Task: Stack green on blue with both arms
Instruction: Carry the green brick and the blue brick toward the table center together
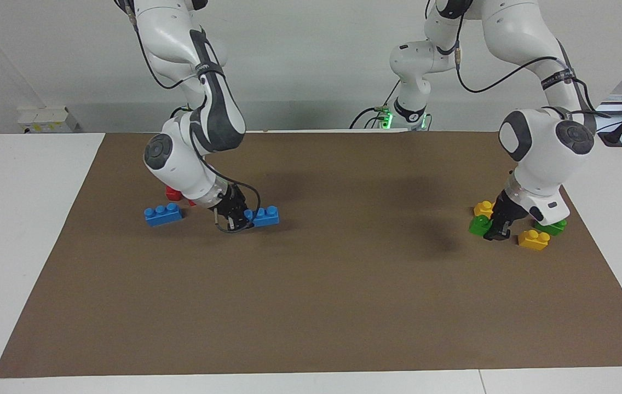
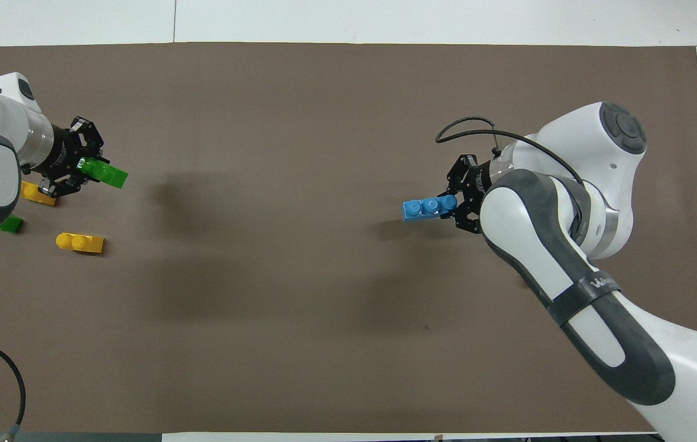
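A green two-stud brick (image 2: 104,173) is gripped by the left gripper (image 2: 78,164) at the left edge of the overhead frame, and a blue three-stud brick (image 2: 428,208) is clamped at one end by the right gripper (image 2: 462,202) at centre right. The coming move is judged to turn on the wide gap between them: the two bricks lie well apart, roughly level across the frame, each long axis pointing toward the middle of the brown mat (image 1: 344,306).

In the facing view both held bricks are seen lifted clear of the mat. That view alone shows a second blue brick (image 1: 163,214) and red bricks (image 1: 173,192) at left, hidden overhead by the right arm. A second green brick (image 1: 551,226) and two yellow bricks (image 1: 534,239) appear at right.
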Controlling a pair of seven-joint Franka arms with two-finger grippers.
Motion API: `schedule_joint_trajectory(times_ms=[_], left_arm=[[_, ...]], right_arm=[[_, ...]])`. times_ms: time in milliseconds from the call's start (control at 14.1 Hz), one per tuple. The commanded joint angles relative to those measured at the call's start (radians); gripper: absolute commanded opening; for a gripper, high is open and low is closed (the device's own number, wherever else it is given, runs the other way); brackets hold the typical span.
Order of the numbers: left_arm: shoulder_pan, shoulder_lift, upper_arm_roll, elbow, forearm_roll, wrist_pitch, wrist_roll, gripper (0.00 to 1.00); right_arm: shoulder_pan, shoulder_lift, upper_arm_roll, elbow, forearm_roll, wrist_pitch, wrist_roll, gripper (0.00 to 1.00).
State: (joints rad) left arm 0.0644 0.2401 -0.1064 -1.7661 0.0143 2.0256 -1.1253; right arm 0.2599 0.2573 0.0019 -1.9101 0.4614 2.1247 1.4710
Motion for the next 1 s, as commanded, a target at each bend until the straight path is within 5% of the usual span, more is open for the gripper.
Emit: schedule_joint_trajectory(times_ms=[0, 498, 925], left_arm=[[-0.058, -0.085, 0.007, -0.022, 0.007, -0.077, -0.115, 0.00], [-0.240, -0.173, 0.007, -0.029, 0.006, -0.136, -0.529, 0.00], [-0.385, -0.192, 0.007, -0.048, 0.006, -0.142, -0.775, 0.00]], right_arm=[[0.057, -0.010, -0.003, -0.014, 0.071, 0.097, 0.048, 0.22], [0.194, 0.013, -0.005, -0.044, 0.085, 0.297, 0.176, 0.24], [0.226, 0.008, -0.005, -0.060, 0.083, 0.301, 0.206, 0.26]])
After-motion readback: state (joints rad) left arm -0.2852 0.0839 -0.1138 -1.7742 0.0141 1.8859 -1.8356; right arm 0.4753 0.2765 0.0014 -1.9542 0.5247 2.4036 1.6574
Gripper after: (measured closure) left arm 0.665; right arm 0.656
